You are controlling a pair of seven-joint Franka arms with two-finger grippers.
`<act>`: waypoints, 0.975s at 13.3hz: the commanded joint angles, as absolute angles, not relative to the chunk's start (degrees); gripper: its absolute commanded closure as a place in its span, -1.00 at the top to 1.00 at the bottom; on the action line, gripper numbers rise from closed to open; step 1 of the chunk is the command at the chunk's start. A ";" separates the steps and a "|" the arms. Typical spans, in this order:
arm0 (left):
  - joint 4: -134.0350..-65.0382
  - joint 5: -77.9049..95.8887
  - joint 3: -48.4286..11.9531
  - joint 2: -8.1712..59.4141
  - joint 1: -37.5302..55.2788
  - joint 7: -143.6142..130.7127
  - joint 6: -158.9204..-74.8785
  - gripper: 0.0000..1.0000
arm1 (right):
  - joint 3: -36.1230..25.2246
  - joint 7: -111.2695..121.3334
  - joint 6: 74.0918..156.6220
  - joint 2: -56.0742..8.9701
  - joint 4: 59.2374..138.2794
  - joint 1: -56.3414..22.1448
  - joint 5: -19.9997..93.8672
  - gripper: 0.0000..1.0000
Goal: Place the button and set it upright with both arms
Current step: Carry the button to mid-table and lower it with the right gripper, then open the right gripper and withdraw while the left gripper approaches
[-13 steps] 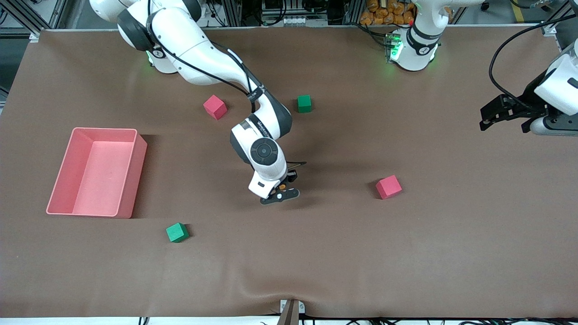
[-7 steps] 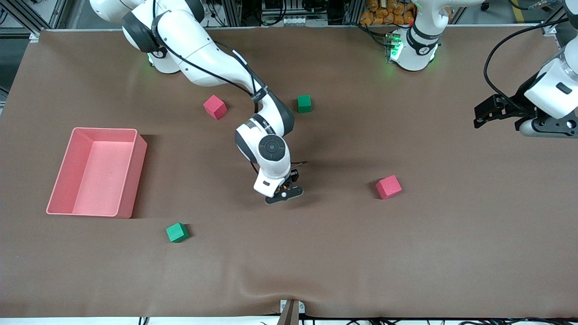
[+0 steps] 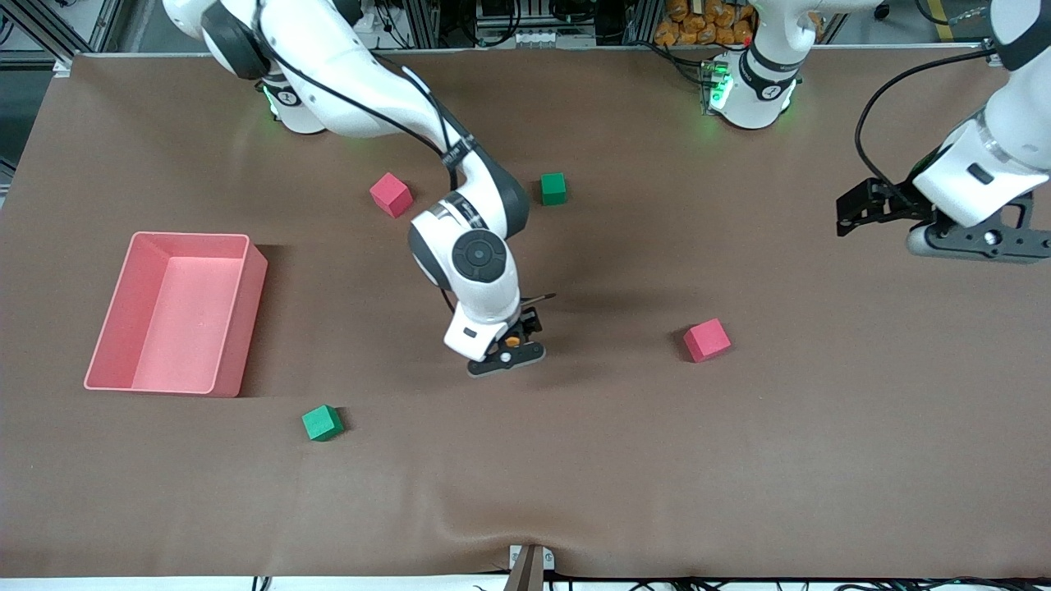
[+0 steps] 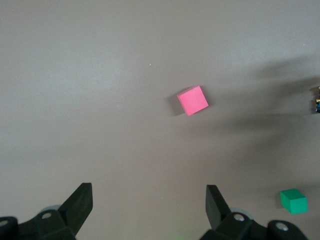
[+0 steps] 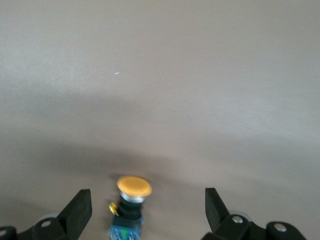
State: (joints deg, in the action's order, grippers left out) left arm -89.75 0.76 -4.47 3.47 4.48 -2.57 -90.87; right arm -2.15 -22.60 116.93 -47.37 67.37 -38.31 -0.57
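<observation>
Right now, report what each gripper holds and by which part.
Nothing is held. The right gripper is open above the button, its fingers clear of it. The left gripper moves open over bare table at its own end.

On my table: pink bin (image 3: 238, 320) (right arm's end), two red cubes (image 3: 391, 194) (image 3: 707, 340), two green cubes (image 3: 553, 188) (image 3: 322, 423).

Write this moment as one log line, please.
right gripper: jaws open above button on table | left gripper: open, moving above table | button: released
</observation>
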 commanded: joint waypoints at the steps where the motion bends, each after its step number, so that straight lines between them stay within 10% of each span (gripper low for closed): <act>1: -89.03 2.62 -4.57 6.15 3.61 -1.68 -90.18 1.00 | -1.49 -17.61 107.52 -41.15 68.99 -35.78 -1.49 1.00; 13: -77.18 2.29 -4.40 23.63 18.18 -21.87 -86.84 1.00 | -1.67 -5.98 96.86 -15.50 86.56 -13.38 -1.76 1.00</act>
